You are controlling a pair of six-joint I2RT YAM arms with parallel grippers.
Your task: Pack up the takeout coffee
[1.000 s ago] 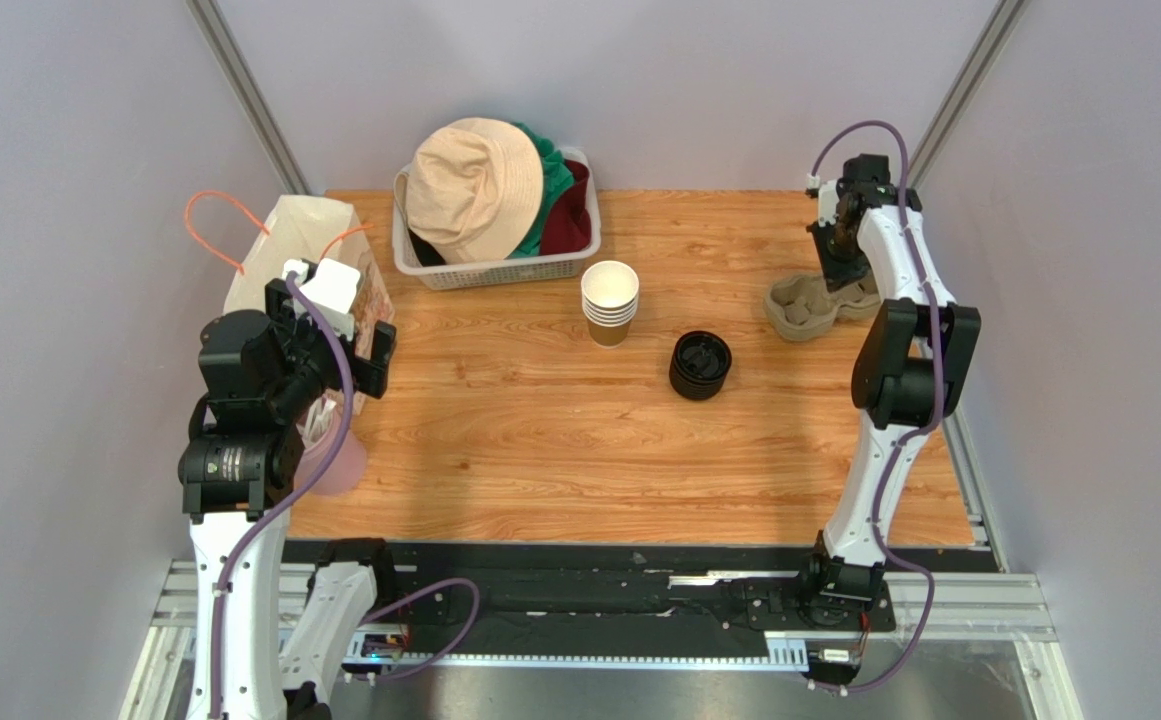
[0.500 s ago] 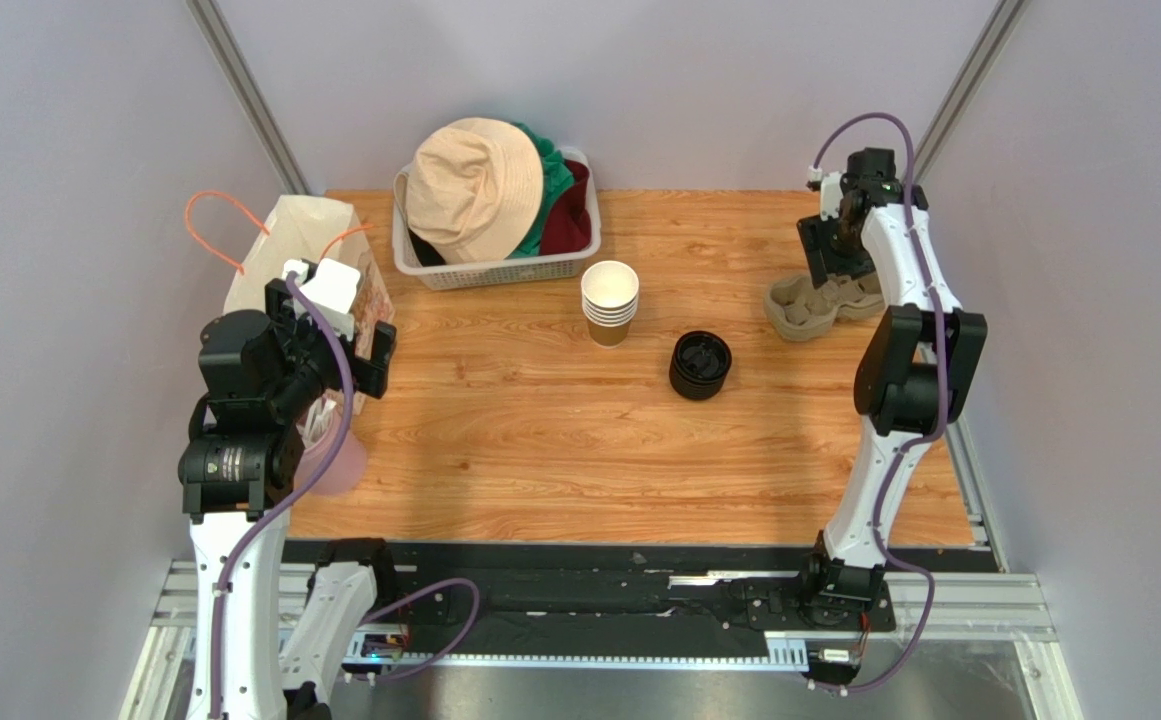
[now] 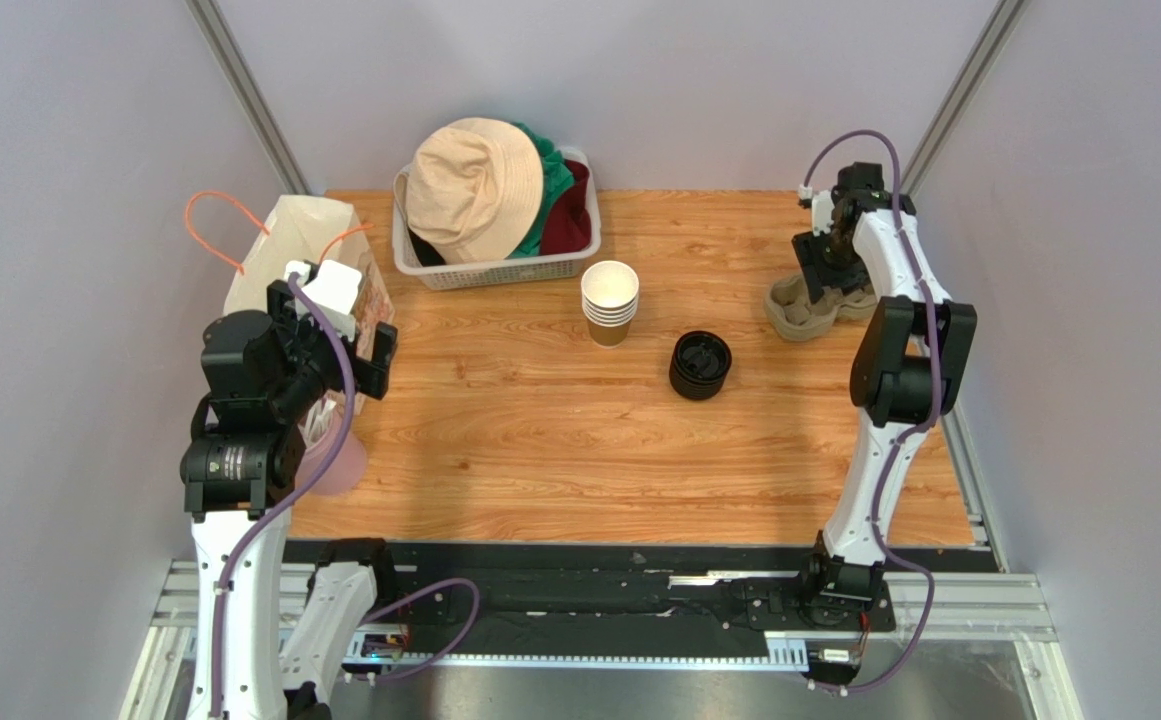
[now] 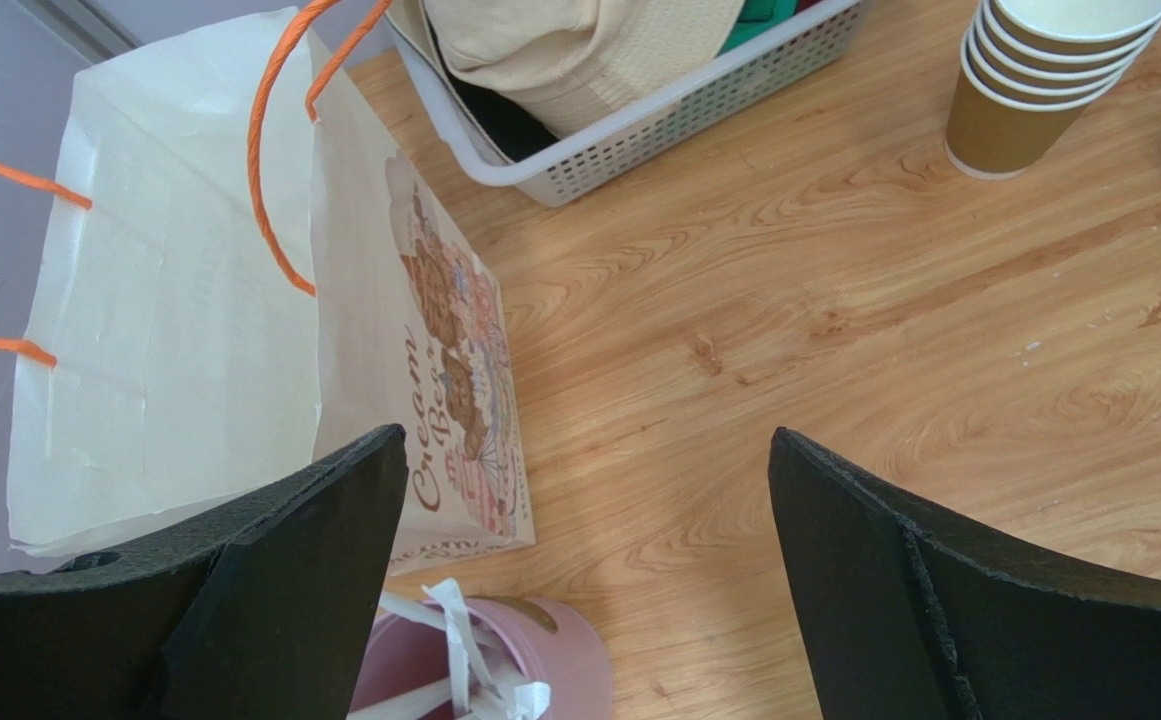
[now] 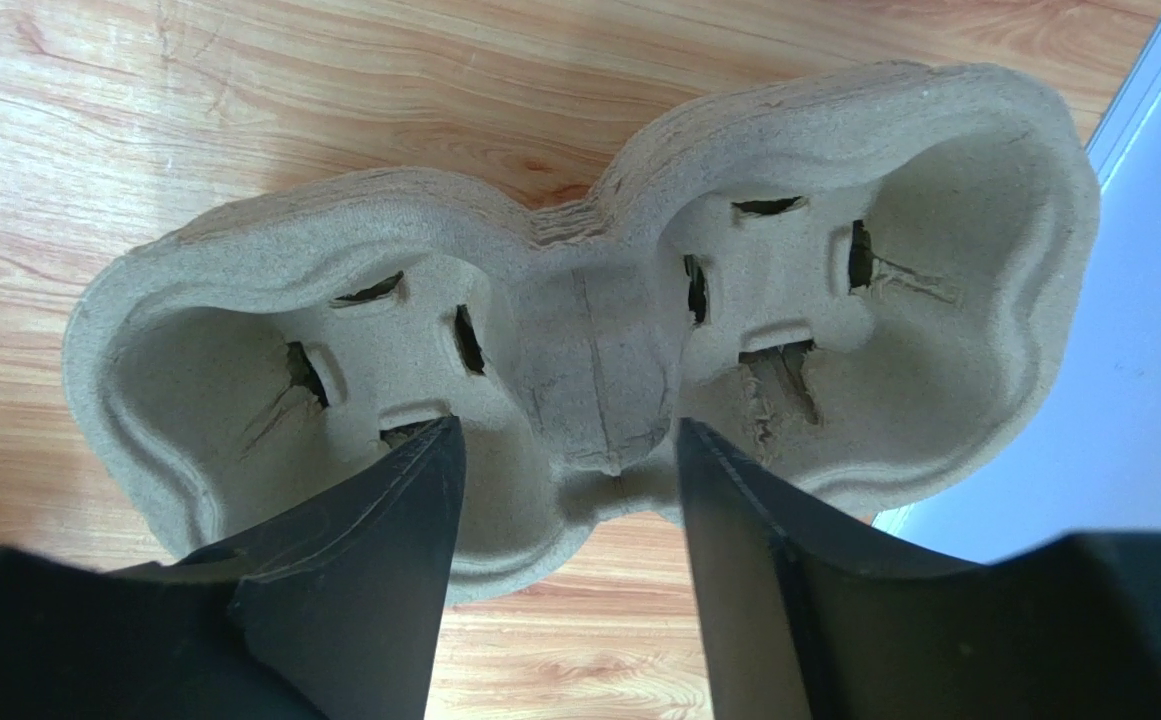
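Note:
No takeout coffee with a lid on shows in any view. A stack of kraft-brown paper cups (image 3: 609,300) with white rims stands open mid-table, also at the top right of the left wrist view (image 4: 1037,75). A stack of black lids (image 3: 700,365) sits just right of it. My right gripper (image 3: 821,267) hangs open over a grey pulp cup carrier (image 3: 809,311) at the far right. In the right wrist view the gripper (image 5: 565,432) straddles the carrier's (image 5: 211,360) middle hump. My left gripper (image 3: 361,360) stands wide open and holds nothing (image 4: 586,438).
A white paper bag (image 3: 293,248) with orange handles stands open at the left edge (image 4: 181,330). A pink cup of white straws (image 4: 511,660) sits below my left gripper. A grey basket (image 3: 489,275) with a beige hat is at the back. The table's right edge runs beside the carrier.
My right gripper's jaws have gone from nearly shut to open over the cup carrier, and its wrist has shifted slightly left. The left arm has not moved.

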